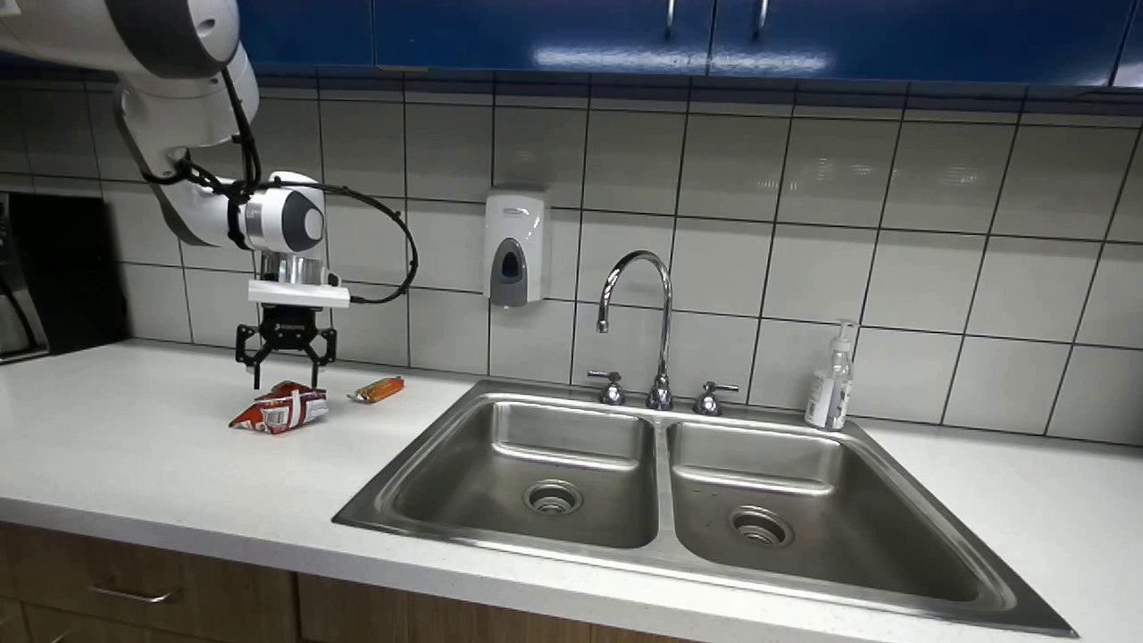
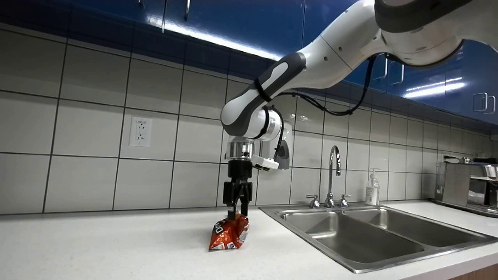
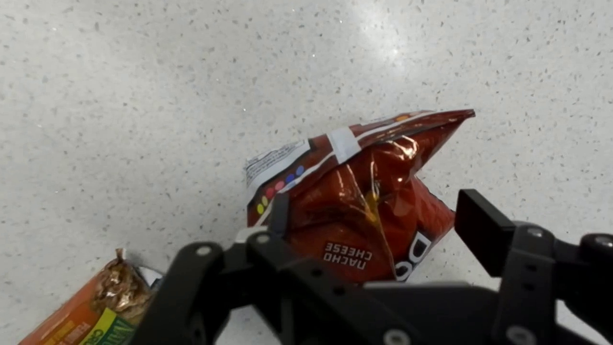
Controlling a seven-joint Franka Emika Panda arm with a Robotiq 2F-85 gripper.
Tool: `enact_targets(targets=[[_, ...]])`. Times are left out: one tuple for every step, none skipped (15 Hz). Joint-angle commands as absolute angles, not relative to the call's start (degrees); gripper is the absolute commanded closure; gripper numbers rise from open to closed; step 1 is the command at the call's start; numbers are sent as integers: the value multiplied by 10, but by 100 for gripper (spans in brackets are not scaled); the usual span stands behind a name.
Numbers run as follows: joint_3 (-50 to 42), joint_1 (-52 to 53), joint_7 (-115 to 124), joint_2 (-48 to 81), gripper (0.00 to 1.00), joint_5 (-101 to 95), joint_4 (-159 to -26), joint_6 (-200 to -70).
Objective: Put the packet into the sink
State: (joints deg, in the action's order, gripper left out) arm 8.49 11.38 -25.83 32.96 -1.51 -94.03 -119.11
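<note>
The packet is a crinkled red-and-white snack bag point(image 1: 281, 414) standing on the white counter left of the sink. It also shows in an exterior view point(image 2: 228, 235) and in the wrist view point(image 3: 345, 206). My gripper point(image 1: 286, 385) points straight down right over the packet, also in an exterior view point(image 2: 238, 216). In the wrist view the gripper point(image 3: 378, 218) is open, its fingers wide apart on either side of the packet's middle. Whether a finger touches the bag I cannot tell. The steel double-basin sink point(image 1: 663, 509) also shows in an exterior view point(image 2: 365, 241); it is outside the wrist view.
A small orange-brown wrapped item point(image 1: 378, 389) lies beside the packet, also in the wrist view point(image 3: 76, 316). A chrome faucet point(image 1: 665, 339) and a soap bottle point(image 1: 830, 393) stand behind the basins. A wall dispenser point(image 1: 518, 250) hangs between arm and faucet. Blue cabinets point(image 1: 536, 31) hang above.
</note>
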Motion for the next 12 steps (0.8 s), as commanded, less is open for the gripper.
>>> enact_targets(targets=[[100, 101, -264, 349, 44, -24, -908, -1173], [100, 101, -264, 351, 51, -24, -905, -1172], [100, 102, -264, 352, 58, -26, -903, -1172], [100, 102, -264, 354, 67, -26, -901, -1172], [100, 102, -263, 354, 76, -25, -900, -1173], [100, 101, -264, 354, 82, -24, -898, -1173], [100, 100, -264, 354, 91, -23, -897, -1173], [99, 100, -263, 354, 98, -24, -897, -1173], [99, 99, -263, 353, 100, -24, -897, -1173], [98, 98, -263, 351, 100, -23, -897, -1174], [98, 96, -263, 350, 100, -22, -898, -1174], [98, 94, -264, 348, 100, -22, -900, -1176]])
